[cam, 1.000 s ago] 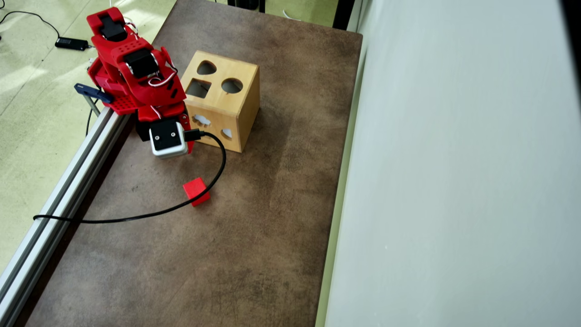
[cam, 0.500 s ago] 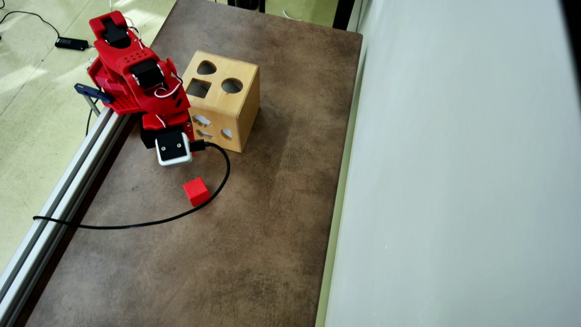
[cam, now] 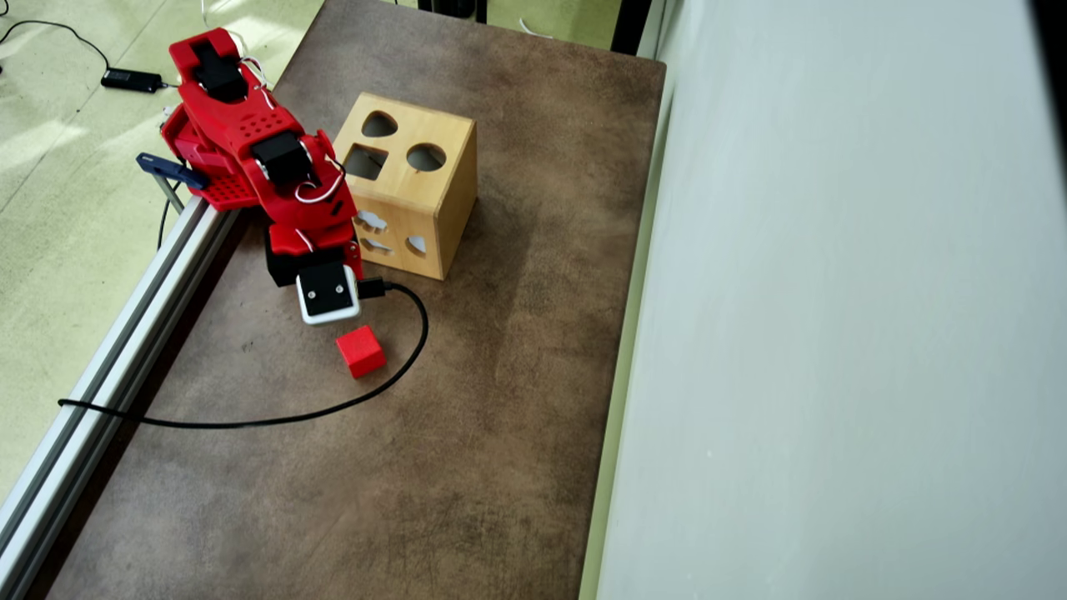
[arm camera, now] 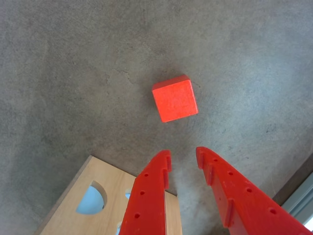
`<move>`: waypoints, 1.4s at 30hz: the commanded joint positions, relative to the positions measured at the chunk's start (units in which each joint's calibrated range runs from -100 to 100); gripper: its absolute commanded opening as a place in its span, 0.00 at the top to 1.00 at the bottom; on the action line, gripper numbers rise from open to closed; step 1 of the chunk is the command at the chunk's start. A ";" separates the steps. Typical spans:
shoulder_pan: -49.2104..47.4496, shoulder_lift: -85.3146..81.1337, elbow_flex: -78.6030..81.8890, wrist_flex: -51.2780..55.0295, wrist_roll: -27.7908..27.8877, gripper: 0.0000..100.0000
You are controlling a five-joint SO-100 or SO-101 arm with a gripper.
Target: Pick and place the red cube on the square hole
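While above the table (cam: 467, 467), as the wrist view shows:
Gripper (arm camera: 183, 159): slightly spread, empty, hanging clear of the cube.
Red cube (arm camera: 174, 99): flat on the table, nearer its left edge in the overhead view (cam: 360, 351).
Square hole (cam: 364, 162): top face of wooden box (cam: 425, 204), toward the near-left corner.

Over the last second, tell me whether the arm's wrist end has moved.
Yes. In the overhead view, the white wrist camera has shifted down the picture, away from the wooden box and closer to the red cube, which stayed put.
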 commanded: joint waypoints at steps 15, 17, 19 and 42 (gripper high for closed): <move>0.32 5.94 -2.97 -0.90 0.34 0.68; 0.39 6.02 -2.97 -0.90 0.34 0.68; 0.39 5.85 -2.97 -0.90 0.34 0.68; 1.43 -4.93 -3.06 9.31 -0.10 0.55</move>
